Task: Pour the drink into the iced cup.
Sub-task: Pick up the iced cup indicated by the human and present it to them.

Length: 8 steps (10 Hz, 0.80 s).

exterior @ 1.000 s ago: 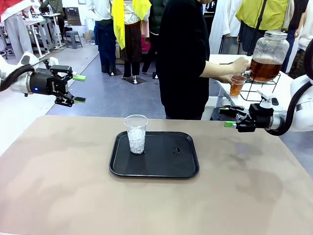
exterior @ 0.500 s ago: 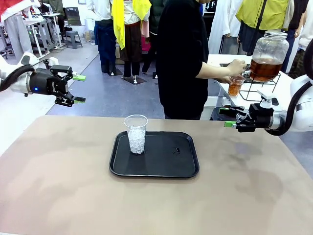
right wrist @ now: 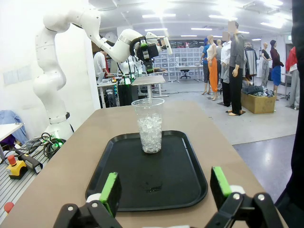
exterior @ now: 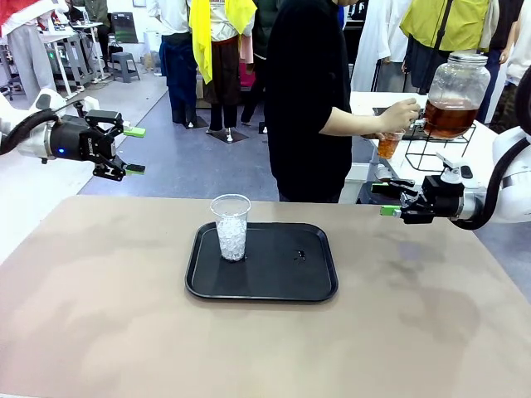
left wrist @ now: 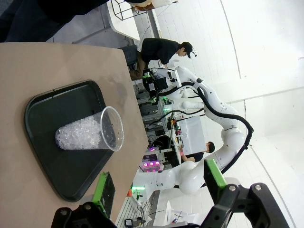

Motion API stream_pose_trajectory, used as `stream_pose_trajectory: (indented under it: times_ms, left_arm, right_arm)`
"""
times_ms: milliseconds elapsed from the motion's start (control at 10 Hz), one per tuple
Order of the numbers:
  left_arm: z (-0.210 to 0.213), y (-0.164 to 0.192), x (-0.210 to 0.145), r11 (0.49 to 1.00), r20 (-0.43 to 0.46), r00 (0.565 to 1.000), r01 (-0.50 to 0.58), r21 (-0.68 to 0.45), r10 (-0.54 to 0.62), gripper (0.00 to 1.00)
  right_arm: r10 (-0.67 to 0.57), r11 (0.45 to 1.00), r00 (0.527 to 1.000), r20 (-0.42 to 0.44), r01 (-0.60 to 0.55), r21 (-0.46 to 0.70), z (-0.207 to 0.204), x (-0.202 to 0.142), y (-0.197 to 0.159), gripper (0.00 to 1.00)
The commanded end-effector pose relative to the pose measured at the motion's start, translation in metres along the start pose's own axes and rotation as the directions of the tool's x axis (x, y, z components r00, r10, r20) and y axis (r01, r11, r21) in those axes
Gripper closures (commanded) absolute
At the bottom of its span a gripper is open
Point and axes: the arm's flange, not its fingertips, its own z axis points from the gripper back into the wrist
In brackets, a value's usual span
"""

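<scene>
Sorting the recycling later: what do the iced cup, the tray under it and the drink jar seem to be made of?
Iced cup: probably thin clear plastic; see-through wall, rolled rim. Tray: likely black plastic, dull sheen, moulded lip. Drink jar: thick and clear, glass by its look, maybe acrylic; amber drink shows through.

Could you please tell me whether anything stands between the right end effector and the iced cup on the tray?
Nothing visible does. In the right wrist view the open right end effector looks straight at the iced cup, with just the flat black tray and the table lying between them.
</scene>
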Motion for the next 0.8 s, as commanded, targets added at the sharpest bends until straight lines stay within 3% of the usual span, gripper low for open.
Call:
stream_pose_trajectory:
  times_ms: [0, 700]
  left_arm:
    - [-0.0001, -0.001, -0.0017, 1.0, 0.003, 1.0, 0.001, 0.003, -0.001, 0.0]
    - [-0.0001, -0.001, -0.0017, 1.0, 0.003, 1.0, 0.001, 0.003, -0.001, 0.0]
  right_arm:
    - [0.003, 1.0, 1.0, -0.002, -0.003, 0.0, 0.0005, 0.0032, -0.0022, 0.0]
    - [0.003, 1.0, 1.0, -0.002, -0.003, 0.0, 0.0005, 0.0032, -0.0022, 0.0]
